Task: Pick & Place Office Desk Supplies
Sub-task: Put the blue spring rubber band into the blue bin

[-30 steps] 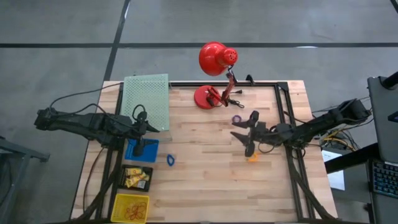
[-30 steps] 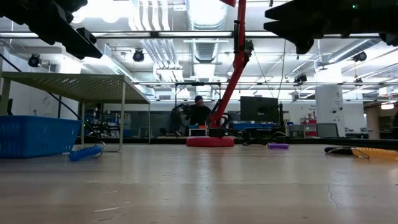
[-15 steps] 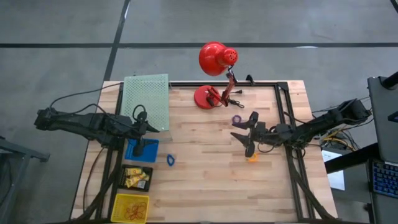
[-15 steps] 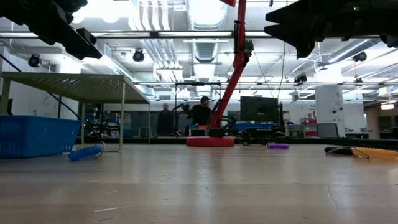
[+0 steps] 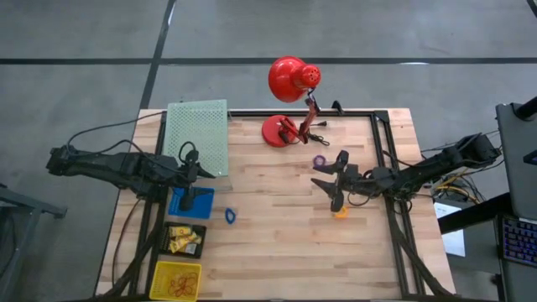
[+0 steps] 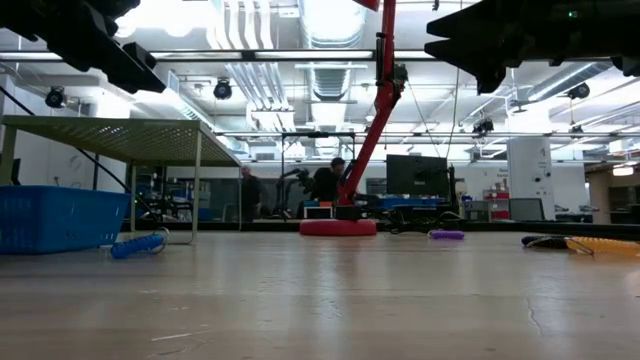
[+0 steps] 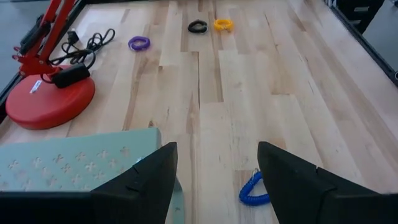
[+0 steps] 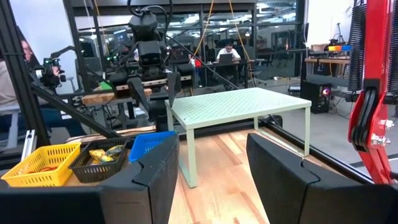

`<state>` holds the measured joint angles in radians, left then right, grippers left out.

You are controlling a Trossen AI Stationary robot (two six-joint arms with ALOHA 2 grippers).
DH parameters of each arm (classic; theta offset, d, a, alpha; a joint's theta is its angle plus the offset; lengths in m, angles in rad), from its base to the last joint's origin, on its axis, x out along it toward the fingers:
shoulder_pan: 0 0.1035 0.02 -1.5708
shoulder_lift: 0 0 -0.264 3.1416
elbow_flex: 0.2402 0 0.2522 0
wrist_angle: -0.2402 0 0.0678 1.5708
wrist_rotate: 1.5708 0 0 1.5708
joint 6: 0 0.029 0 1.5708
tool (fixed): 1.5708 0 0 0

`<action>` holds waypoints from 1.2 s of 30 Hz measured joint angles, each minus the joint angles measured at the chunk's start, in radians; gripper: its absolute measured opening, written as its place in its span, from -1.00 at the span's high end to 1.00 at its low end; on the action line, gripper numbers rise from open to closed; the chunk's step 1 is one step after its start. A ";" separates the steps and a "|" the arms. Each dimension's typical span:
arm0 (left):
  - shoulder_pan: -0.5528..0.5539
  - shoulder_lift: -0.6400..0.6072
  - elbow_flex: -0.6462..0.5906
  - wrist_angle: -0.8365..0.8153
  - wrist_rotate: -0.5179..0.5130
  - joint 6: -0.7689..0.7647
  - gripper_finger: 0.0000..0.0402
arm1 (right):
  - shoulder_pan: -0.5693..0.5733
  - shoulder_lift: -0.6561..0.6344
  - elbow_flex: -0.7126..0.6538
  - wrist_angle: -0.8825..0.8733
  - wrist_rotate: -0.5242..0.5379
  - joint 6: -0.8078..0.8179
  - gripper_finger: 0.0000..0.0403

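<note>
My left gripper [image 5: 195, 162] hangs at the table's left edge, fingers spread, empty. My right gripper [image 5: 329, 182] hovers right of centre, fingers spread, empty.

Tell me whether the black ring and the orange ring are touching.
Apart. The left wrist view shows the black ring and the orange ring side by side with bare wood between them.

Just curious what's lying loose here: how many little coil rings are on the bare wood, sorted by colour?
Purple ring: 1
Black ring: 1
Orange ring: 1
Blue ring: 1
Total: 4
</note>
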<state>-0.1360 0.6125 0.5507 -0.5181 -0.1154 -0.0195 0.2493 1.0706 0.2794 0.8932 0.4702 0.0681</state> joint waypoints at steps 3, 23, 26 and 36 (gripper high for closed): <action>0.000 0.000 0.000 -0.003 0.000 -0.024 -0.15 | 0.000 0.000 0.000 0.000 0.000 0.003 0.08; -0.095 0.239 0.067 0.166 -0.068 -0.162 -0.15 | 0.000 0.000 -0.001 0.000 -0.001 0.001 0.08; -0.120 0.353 0.116 0.136 -0.068 -0.212 -0.15 | 0.000 0.000 -0.001 0.000 -0.001 0.000 0.08; -0.249 0.698 0.298 -0.009 -0.067 -0.356 -0.15 | 0.000 0.000 -0.001 0.000 -0.001 0.000 0.08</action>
<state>-0.3852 1.3105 0.8485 -0.5266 -0.1829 -0.3758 0.2493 1.0706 0.2783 0.8932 0.4694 0.0685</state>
